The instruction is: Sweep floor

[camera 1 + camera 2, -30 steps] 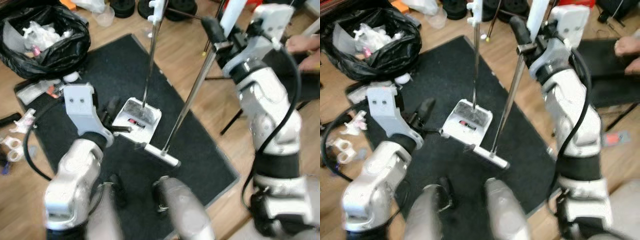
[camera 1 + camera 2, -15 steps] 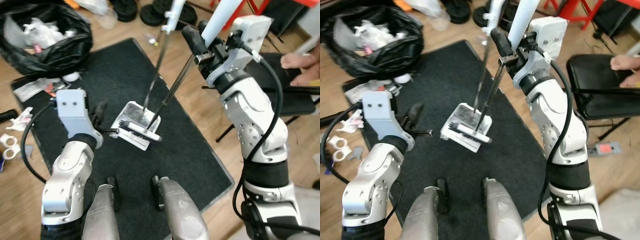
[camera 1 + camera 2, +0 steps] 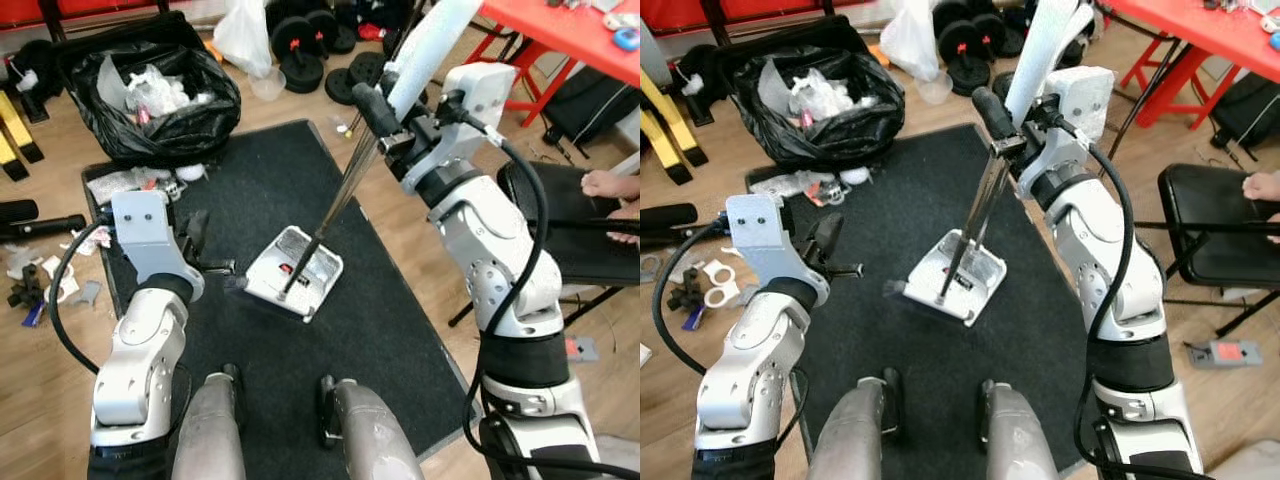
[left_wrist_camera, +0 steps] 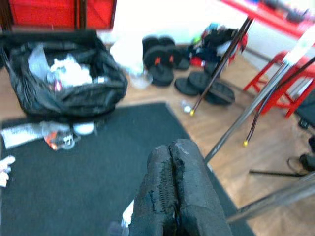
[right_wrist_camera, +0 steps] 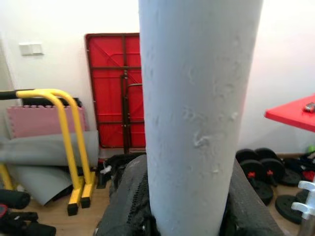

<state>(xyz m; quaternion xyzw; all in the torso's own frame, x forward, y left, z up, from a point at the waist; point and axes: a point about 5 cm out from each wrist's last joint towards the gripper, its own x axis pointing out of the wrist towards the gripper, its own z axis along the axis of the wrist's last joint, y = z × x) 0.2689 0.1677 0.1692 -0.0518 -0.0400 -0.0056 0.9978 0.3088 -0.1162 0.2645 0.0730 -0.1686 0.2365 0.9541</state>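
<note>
One black mat spreads under both arms, with wooden floor around it. Beyond the left gripper, past the mat's far corner, a black rubbish bag sits open with pale waste inside, and dumbbell plates lie further off. A red table stands beyond the right gripper, and a black chair is beside that arm, a person's feet resting on it.

The right gripper is raised high and clenched around the white grip of the broom handle, its black fingers pressed against both sides of it. From there the metal shaft slants down to the white dustpan, which rests on the mat just beside the left gripper. The left gripper hovers low over the mat with its fingers pressed together on nothing. Small litter lies on the floor outside the left arm.
</note>
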